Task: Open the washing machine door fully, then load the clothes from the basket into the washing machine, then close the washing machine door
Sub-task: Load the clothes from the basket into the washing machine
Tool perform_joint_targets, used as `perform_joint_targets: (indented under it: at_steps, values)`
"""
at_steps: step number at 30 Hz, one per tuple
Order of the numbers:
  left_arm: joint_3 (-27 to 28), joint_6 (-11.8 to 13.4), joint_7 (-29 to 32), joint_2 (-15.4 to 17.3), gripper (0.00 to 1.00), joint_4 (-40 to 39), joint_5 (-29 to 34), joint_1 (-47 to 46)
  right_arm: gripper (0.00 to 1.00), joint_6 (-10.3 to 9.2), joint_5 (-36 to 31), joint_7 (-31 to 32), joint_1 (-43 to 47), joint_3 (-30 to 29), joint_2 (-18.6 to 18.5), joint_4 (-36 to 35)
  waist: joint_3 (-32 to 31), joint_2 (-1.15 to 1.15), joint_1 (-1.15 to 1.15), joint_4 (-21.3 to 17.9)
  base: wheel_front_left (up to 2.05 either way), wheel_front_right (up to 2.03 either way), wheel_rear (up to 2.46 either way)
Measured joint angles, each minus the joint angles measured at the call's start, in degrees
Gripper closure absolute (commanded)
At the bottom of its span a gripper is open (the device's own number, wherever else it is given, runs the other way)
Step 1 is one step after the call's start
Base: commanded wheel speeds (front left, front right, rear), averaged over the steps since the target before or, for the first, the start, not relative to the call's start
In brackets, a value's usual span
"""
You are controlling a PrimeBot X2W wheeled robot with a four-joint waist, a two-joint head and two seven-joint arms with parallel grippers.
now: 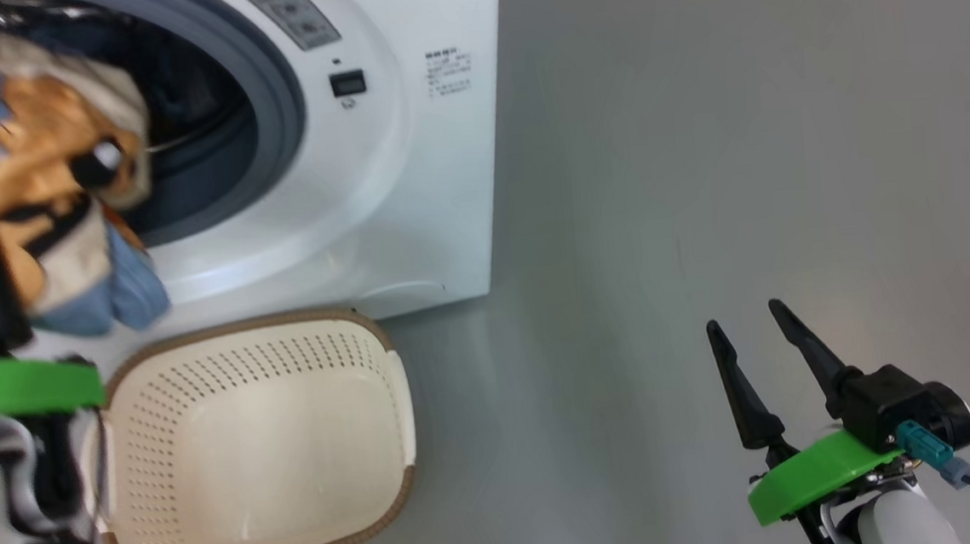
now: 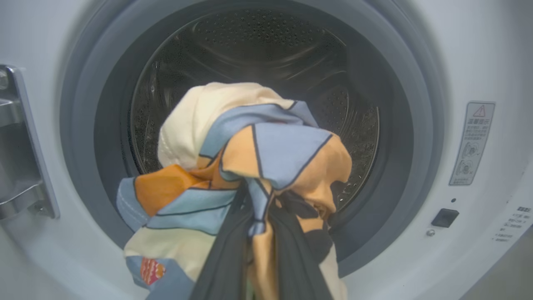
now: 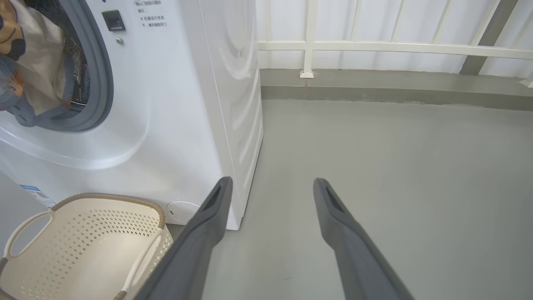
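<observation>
Right at the mouth of the washing machine now: a bunched wad of clothes, cream, pale blue and orange with dark outlines, hangs in front of the steel perforated drum. Its lower folds drape across the bottom of the grey-blue seal. The left gripper has it. Its two dark fingers are pinched together on the cloth, which spills over and around them. Whether any of the fabric has passed the seal, I cannot tell. At the left edge of the left wrist view, a metal bracket sits on the machine's white front.

From the head view, the clothes are blurred at the upper left, against the dark opening. Below them sits the basket, on the floor just in front of the washing machine, its perforated cream walls and bottom in plain sight.

Over on the other side, the right gripper is well apart from all that, low over bare grey floor. Its fingers are spread wide, nothing between them. Its own camera shows the same gap. The basket lies to its left, beside the machine's blue label, and a white railing runs along the back.
</observation>
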Motion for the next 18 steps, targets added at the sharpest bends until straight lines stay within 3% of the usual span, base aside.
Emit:
perform_joint_targets:
  at_steps: [18]
  values:
    - [-5.3,0.0,-0.2,12.6,1.00,11.2,-5.1,-26.5,0.00,0.00,2.3,0.0,-5.3,2.3,0.0,-3.4,14.5,0.00,0.00,-6.3,0.00,0.00,0.00]
